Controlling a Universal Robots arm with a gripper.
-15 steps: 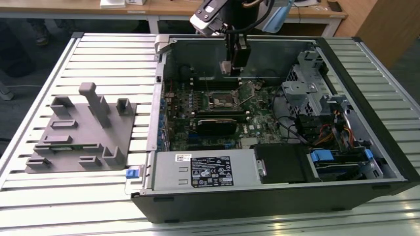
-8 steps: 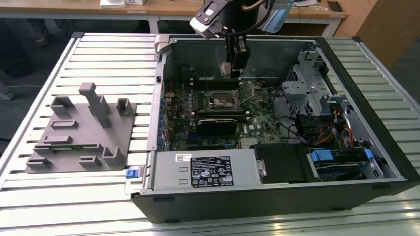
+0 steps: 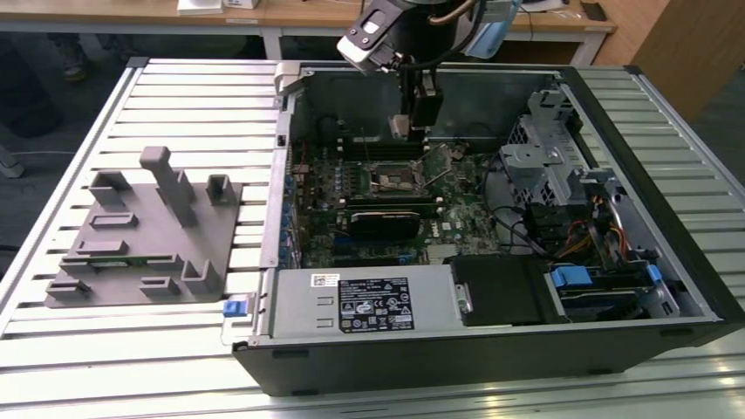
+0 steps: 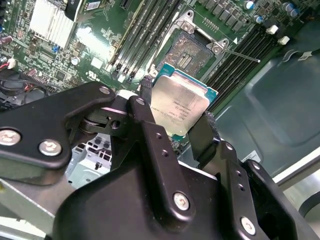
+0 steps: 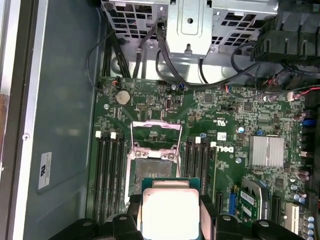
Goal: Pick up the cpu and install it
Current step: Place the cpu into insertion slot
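The cpu (image 4: 181, 102) is a flat square chip with a shiny silver top and a thin green rim, and my gripper (image 4: 177, 104) is shut on it, one black finger on each of two opposite edges. In the first wrist view the cpu (image 5: 170, 210) hangs above the motherboard, just beside the open socket (image 5: 152, 167), whose metal load frame (image 5: 155, 131) is flipped up. In the exterior view my gripper (image 3: 410, 127) reaches down into the open computer case, above and a little behind the socket (image 3: 393, 181).
Memory slots (image 5: 107, 175) flank the socket on both sides. A silver heatsink (image 5: 267, 151) and bundled cables (image 5: 200, 75) sit nearby. The case holds a drive cage (image 3: 547, 157) and a power supply (image 3: 361, 301). A grey plastic tray (image 3: 140, 236) lies on the slatted table at the exterior view's left.
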